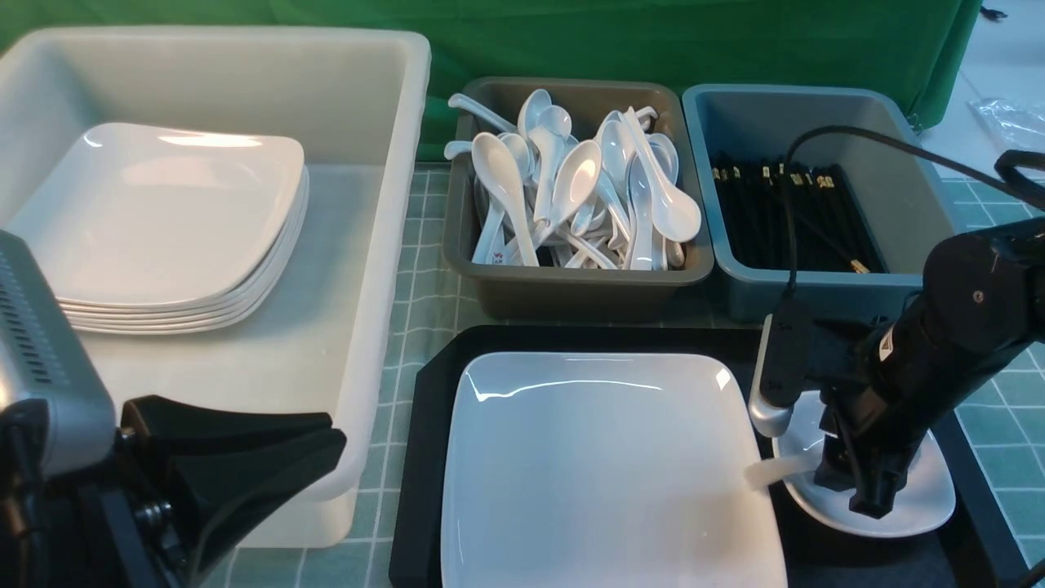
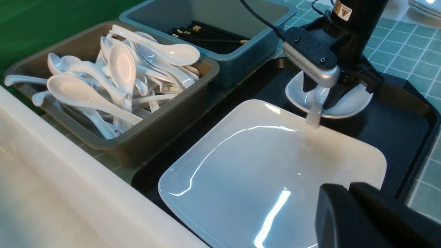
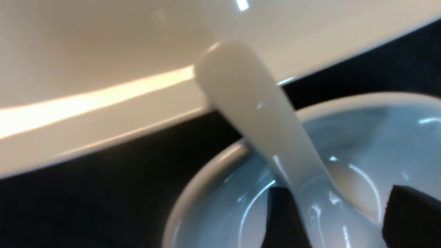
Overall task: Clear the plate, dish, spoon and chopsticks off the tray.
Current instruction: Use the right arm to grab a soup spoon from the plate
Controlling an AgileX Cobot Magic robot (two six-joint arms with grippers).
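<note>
The large white plate lies on the black tray. To its right on the tray sits the small white dish, with the white spoon in it, its blurred handle jutting over the plate's rim. My right gripper reaches down into the dish and stands open, one finger on each side of the bowl of the spoon. My left gripper hovers shut and empty above the big white bin's near right edge. Black chopsticks lie in the blue bin; none show on the tray.
A big white bin on the left holds a stack of square plates. Behind the tray stand a grey-brown bin full of white spoons and a blue bin. A green checked cloth covers the table.
</note>
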